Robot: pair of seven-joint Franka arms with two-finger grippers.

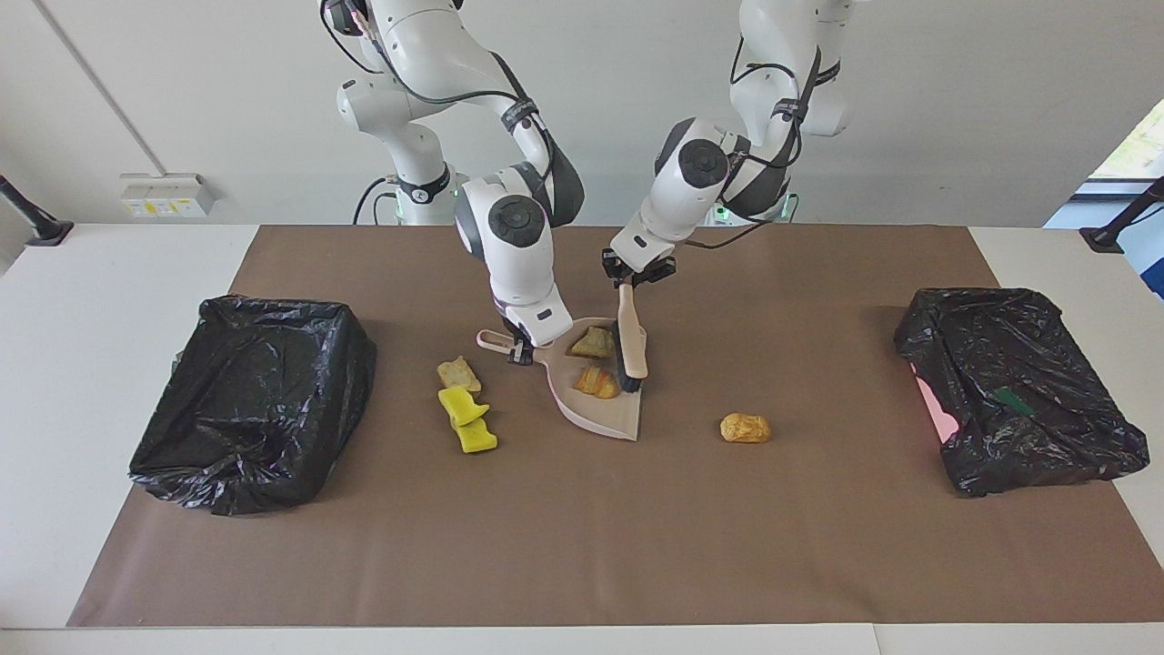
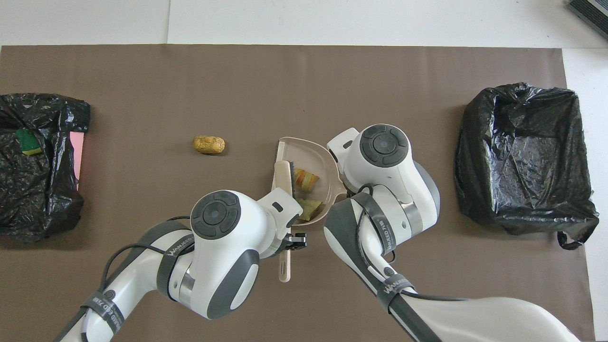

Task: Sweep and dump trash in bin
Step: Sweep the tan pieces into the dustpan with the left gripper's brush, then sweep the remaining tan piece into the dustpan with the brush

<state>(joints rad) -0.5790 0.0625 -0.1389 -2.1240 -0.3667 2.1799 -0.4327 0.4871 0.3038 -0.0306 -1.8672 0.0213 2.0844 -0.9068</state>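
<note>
Left gripper (image 1: 637,273): fingers clenched on the handle of the beige hand brush with black bristles (image 1: 630,346), which slants down into the open mouth of the dustpan, bristle end beside the pastry inside.
Right gripper (image 1: 520,353): fingers clenched on the handle of the pale pink plastic dustpan (image 1: 607,411), which lies flat on the brown mat, mouth toward the left arm's end of the tabletop.
In the dustpan: a golden-brown croissant-like pastry (image 1: 597,381) just beside the brush bristles, and a second, duller golden-brown scrap (image 1: 593,343) nearer to the robots, at the pan's closed end (in the overhead view the left arm's wrist covers part of it).
Loose pastry: a third golden-brown lump (image 1: 745,428) on the mat, well apart from the dustpan, toward the left arm's end.
Sponges: two yellow sponges (image 1: 467,420) touching one another on the mat, beside the dustpan toward the right arm's end.
Bread chunk: a beige bread-like piece (image 1: 457,373) just beside the sponges, nearer to the robots.
Bins: a black-bag-lined bin (image 1: 250,400) at the right arm's end; another black-bag-lined bin (image 1: 1014,387) at the left arm's end, with a green-backed scrap (image 2: 27,142) lying in it.
Surface: brown mat (image 1: 582,537) over the white tabletop (image 1: 100,291).
</note>
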